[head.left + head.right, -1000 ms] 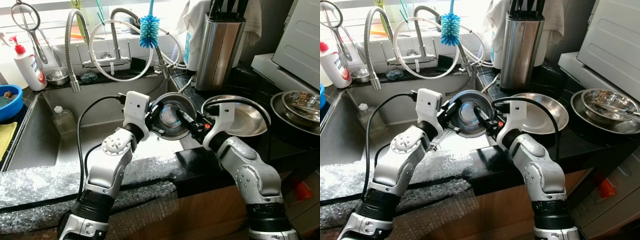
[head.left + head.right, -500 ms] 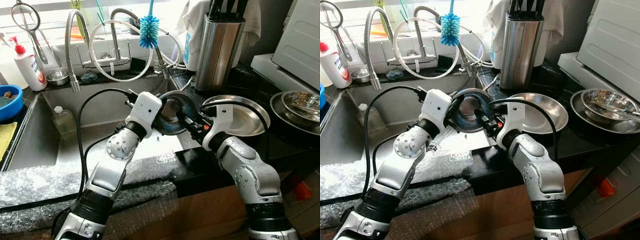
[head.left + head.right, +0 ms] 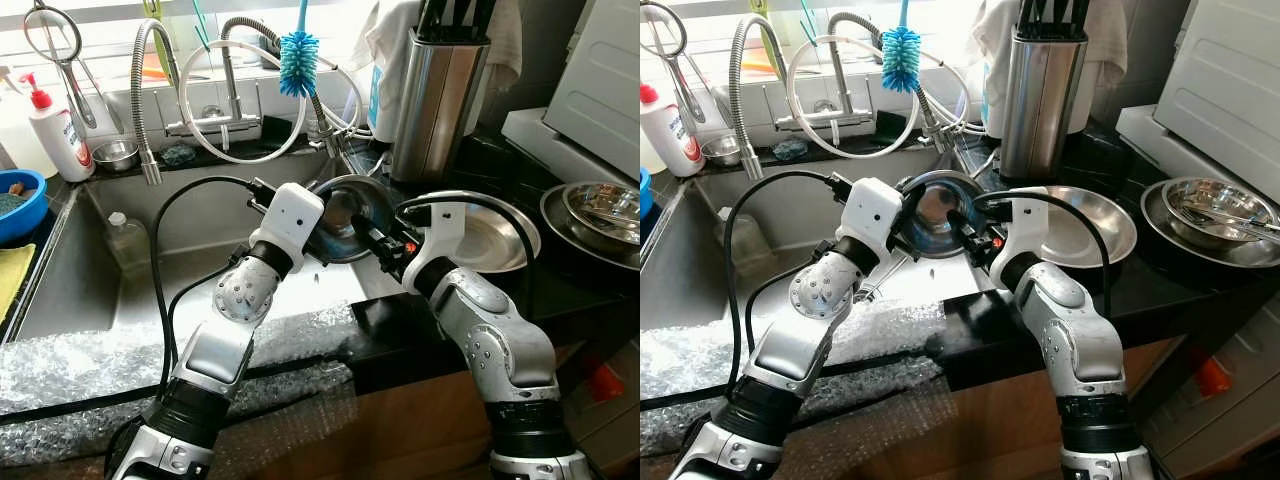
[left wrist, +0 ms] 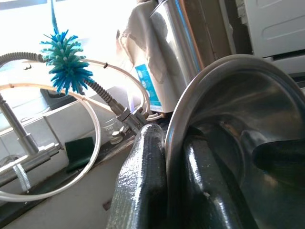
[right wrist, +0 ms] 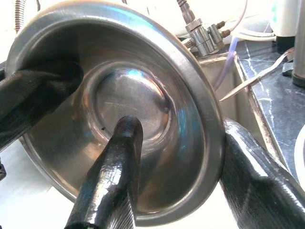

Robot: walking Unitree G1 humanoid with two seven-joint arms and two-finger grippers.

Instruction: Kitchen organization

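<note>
Left pincer clamped on one steel bowl, held tilted on edge above the sink's right end: left pincer with a finger on either side of the rim, right pincer open around it, one finger inside the bowl, one behind the rim. Just right of that, on the dark counter, a steel plate, a tall steel knife block behind, stacked steel bowls farther right. Behind the sink, a looped hose, a blue bottle brush hanging, a soap bottle at left.
</note>
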